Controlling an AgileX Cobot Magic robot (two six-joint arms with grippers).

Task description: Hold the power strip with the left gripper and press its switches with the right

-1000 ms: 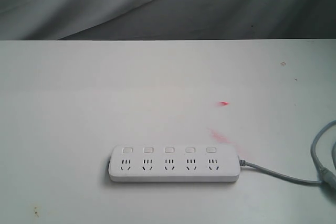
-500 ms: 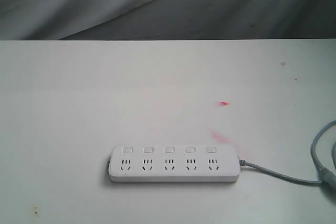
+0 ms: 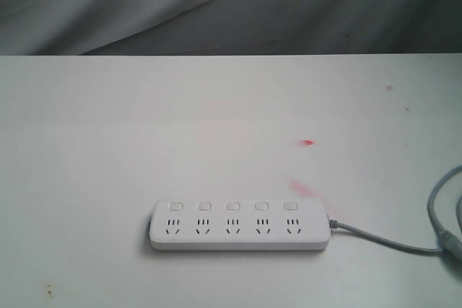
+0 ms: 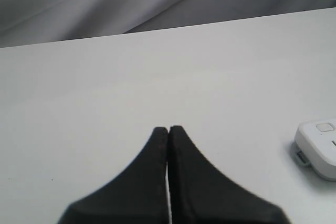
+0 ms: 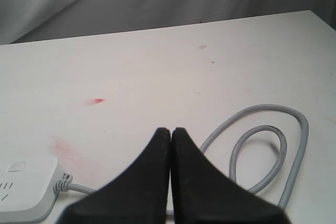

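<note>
While the power strip [image 3: 240, 225] lies flat and free on the table [image 3: 144, 120], with left gripper [image 4: 168, 129] and right gripper [image 5: 170, 130] both closed and clear of it, holding it and pressing the switches [image 3: 232, 206] are both not yet done.

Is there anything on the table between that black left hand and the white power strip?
Nothing: in the left wrist view only bare white table separates the shut left hand from the power strip.
</note>
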